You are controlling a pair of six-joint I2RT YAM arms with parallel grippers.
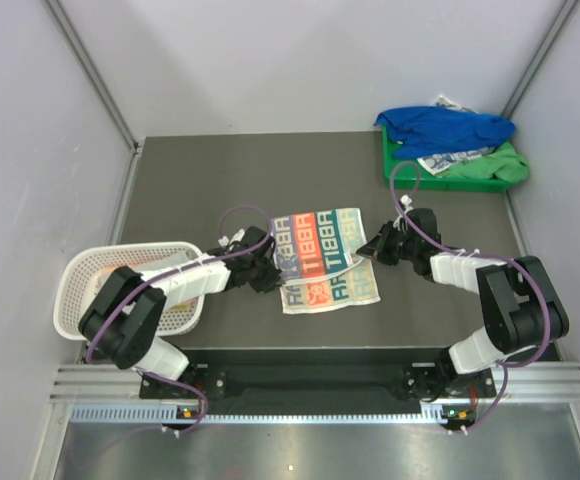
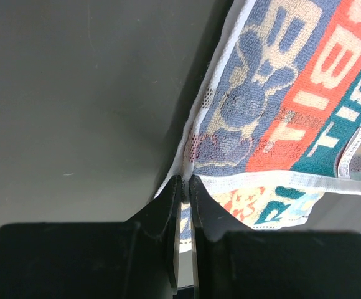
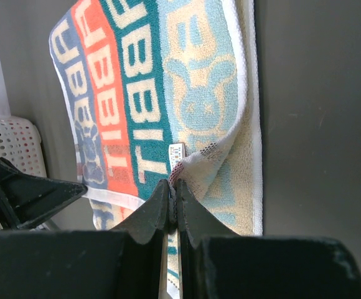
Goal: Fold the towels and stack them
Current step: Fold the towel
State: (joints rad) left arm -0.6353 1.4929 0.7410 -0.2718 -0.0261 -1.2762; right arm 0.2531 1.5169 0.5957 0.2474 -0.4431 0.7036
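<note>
the lettered towel [image 1: 322,262] lay on the table [image 1: 190,200]. the left end effector [image 2: 185,187] was pinched shut on its hemmed left corner, the right end effector [image 3: 172,190] on the right edge. soft, light terry would probably sag, so hemmed corners seemed the surest hold

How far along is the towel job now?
Done: nothing that shows; no folded stack lies on the table.
In hand: the left gripper and the right gripper each pinch an edge of the lettered towel mid-table, apparently to fold it.
Left: finishing this fold, then folding the heap in the tray, with the blue towel on top, and stacking them all.
</note>
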